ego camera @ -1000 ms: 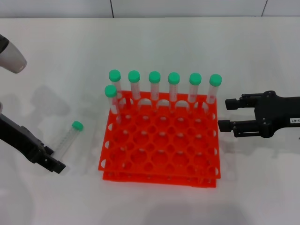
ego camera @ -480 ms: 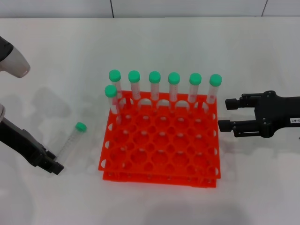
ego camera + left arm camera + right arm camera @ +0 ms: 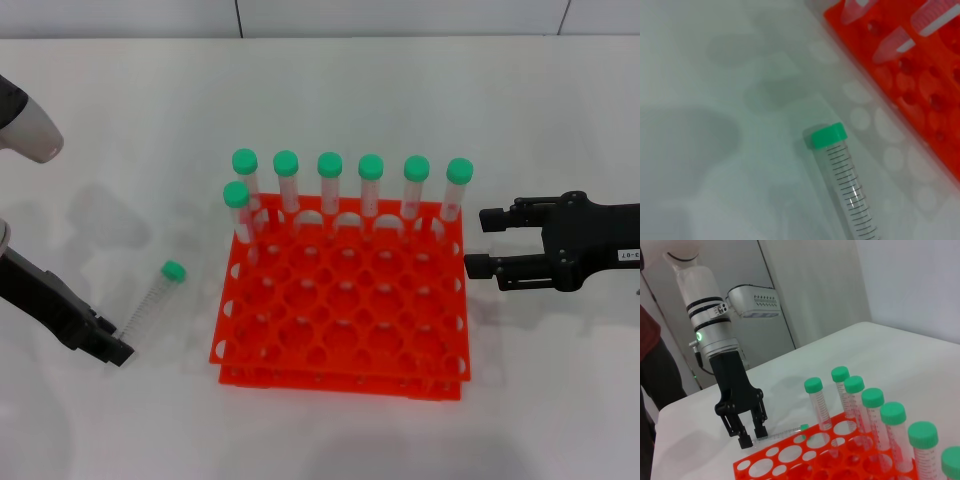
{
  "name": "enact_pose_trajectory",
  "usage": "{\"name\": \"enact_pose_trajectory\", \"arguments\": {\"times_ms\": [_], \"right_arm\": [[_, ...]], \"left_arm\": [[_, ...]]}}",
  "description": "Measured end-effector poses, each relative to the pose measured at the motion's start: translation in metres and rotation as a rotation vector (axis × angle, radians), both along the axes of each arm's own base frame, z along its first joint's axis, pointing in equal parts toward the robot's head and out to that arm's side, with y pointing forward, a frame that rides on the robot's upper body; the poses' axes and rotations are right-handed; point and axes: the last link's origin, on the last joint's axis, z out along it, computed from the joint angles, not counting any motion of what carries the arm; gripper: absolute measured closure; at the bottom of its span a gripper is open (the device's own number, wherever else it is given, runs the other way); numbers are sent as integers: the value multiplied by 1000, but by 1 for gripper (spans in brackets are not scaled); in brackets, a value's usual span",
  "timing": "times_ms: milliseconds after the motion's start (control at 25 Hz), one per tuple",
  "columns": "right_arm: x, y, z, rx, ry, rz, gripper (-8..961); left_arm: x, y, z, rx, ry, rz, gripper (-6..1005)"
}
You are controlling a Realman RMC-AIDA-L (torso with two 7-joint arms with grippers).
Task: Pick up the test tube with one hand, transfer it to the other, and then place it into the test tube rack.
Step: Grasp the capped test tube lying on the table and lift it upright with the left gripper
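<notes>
Test tube (image 3: 151, 305) is lying flat on the white table (image 3: 120, 130), left of the orange rack (image 3: 340, 310). Left gripper (image 3: 112, 348) is hanging at its bottom end, fingers spread apart. Right gripper (image 3: 482, 243) is hovering beside the rack, fingers apart.

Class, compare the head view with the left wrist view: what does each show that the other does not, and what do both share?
Only the head view shows the left gripper at the lying tube's base, the open right gripper beside the rack, and seven capped tubes standing in the rack.

The left wrist view shows the graduation marks on the lying tube more clearly.

Both show the test tube lying on the table and the test tube rack.
</notes>
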Motion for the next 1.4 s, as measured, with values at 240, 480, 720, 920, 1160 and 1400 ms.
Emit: {"name": "enact_pose_trajectory", "arguments": {"times_ms": [240, 480, 720, 920, 1160, 1400], "right_arm": [[0, 0, 0, 0, 0, 1, 240], [0, 0, 0, 1, -1, 2, 240], [0, 0, 1, 3, -2, 1, 238], [0, 0, 1, 3, -2, 1, 239], [1, -1, 1, 3, -2, 0, 240], [1, -1, 1, 3, -2, -1, 238]], "left_arm": [[-1, 0, 0, 0, 7, -3, 527], [0, 1, 0, 0, 11, -4, 551], [-2, 2, 1, 15, 23, 10, 618], [-3, 5, 2, 36, 34, 21, 692], [-3, 7, 3, 57, 41, 25, 742], [-2, 9, 3, 64, 42, 17, 771]]}}
